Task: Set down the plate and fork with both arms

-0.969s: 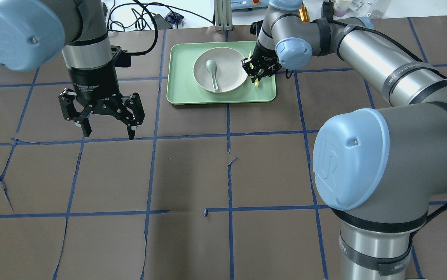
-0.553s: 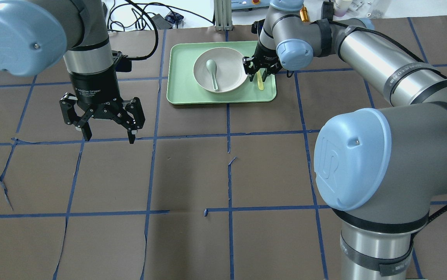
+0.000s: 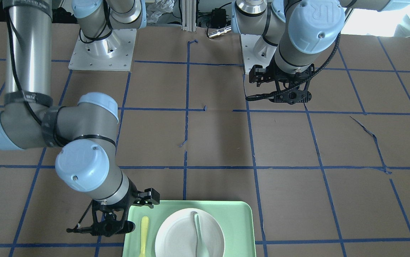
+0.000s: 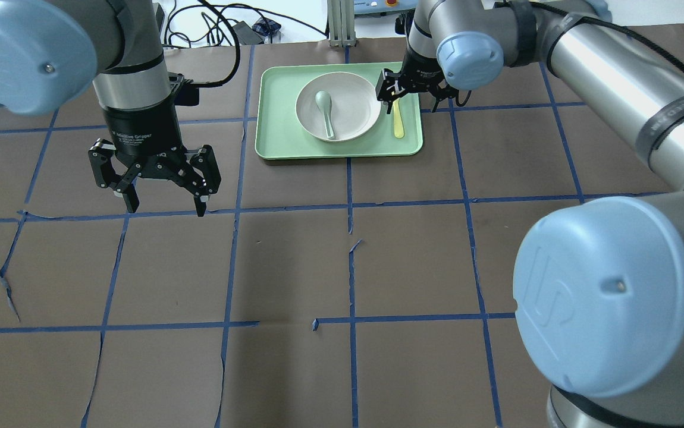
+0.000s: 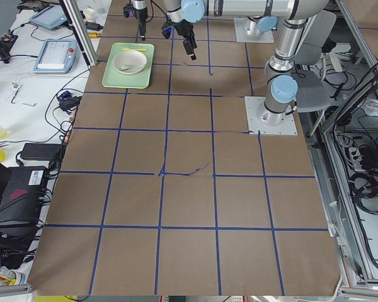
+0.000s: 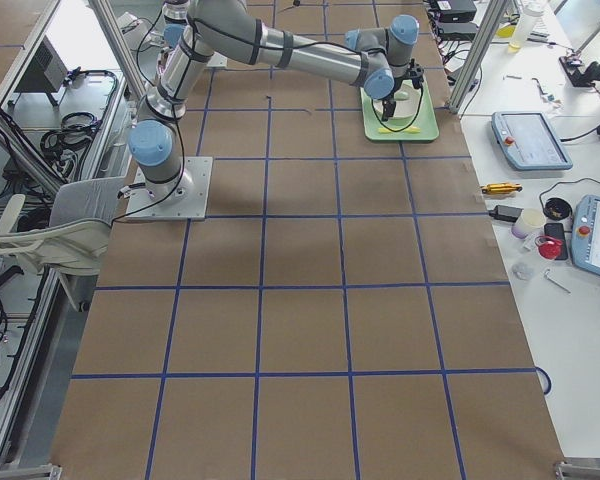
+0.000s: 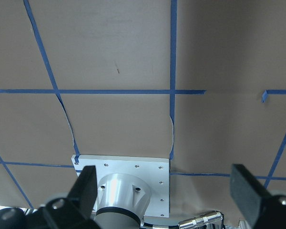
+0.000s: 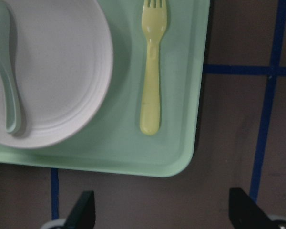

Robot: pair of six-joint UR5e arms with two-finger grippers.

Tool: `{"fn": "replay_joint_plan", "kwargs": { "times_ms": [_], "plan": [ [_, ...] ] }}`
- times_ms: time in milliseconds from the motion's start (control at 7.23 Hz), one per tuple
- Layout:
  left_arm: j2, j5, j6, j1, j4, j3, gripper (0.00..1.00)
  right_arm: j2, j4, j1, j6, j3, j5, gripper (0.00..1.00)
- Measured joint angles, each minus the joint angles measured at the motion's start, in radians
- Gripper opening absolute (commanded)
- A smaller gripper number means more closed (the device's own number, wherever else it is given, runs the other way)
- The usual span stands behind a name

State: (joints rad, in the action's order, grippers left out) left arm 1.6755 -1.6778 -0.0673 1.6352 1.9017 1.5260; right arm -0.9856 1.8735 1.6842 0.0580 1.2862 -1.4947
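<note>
Well off to the tray's side, the left claw [image 4: 165, 207] hangs above the bare brown table [image 4: 294, 261] with its fingers spread wide and nothing between them. It is probably parked there so as not to crowd the other arm. The mint-green tray [image 4: 276, 128] lies well apart from it, on its right. On the tray sits the plate [image 4: 354, 101], with a grey-green spoon [image 4: 325, 113] lying in its bowl.

Just past the plate's rim, not touching it, the fork [image 4: 398, 122] lies flat on the tray. It runs lengthwise alongside the plate, like cutlery at a place setting. The right claw [image 4: 411, 102] hovers over that end of the tray with its fingers apart and gripping nothing. In its wrist view the fork lies straight ahead of it, handle end nearest and tines pointing away. The plate is ahead and to one side. Both pieces look set down, so the right claw's job seems done.
</note>
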Motion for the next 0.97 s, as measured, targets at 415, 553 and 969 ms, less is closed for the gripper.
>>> {"fn": "replay_joint_plan", "kwargs": {
  "times_ms": [415, 553, 969],
  "plan": [
    [-0.002, -0.001, 0.0, 0.0, -0.055, -0.002, 1.0, -0.223, -0.275, -0.005, -0.004, 0.033, -0.135, 1.0],
    [-0.002, -0.001, 0.001, 0.001, -0.089, -0.003, 1.0, -0.28, -0.324, -0.01, -0.006, 0.033, -0.166, 1.0],
    [0.002, 0.003, 0.001, 0.0, -0.143, -0.009, 1.0, -0.401, -0.474, -0.017, -0.027, 0.034, -0.179, 1.0]
  ]
}}
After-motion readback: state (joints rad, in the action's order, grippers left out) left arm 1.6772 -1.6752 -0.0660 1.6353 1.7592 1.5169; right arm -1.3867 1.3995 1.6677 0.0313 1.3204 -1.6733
